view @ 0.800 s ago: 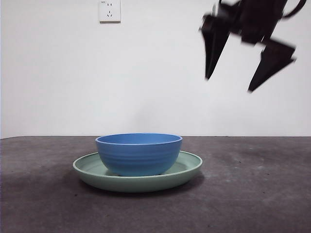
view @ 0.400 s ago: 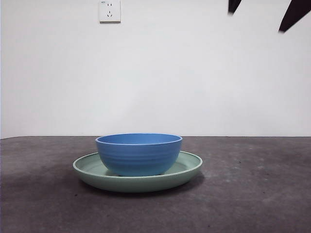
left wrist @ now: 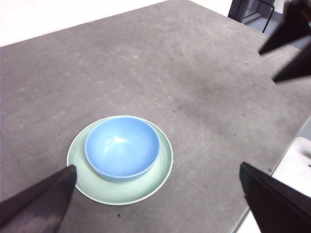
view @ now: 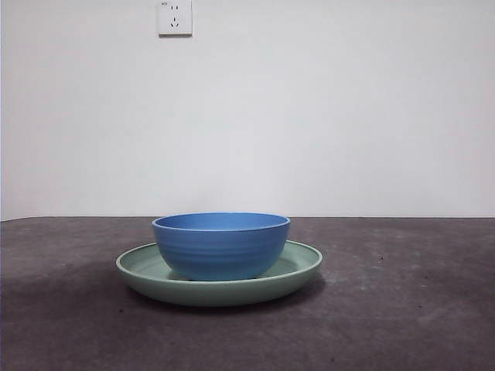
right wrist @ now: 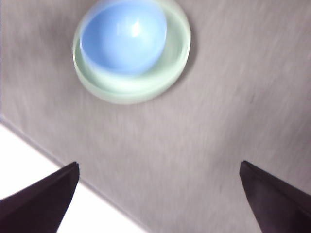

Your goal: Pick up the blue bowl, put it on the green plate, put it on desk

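Front cam: low, level, near the blue bowl (view: 221,245). Both wrist cams: high, looking down on bench (left wrist: 146,63) from opposite sides; all share bowl on green plate (view: 298,270).

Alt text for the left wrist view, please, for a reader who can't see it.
A blue bowl sits inside a pale green plate on a dark grey desk, seen from high above. The left gripper is open and holds nothing, its two black jaws framing the bottom corners; the right gripper shows at the picture's edge.
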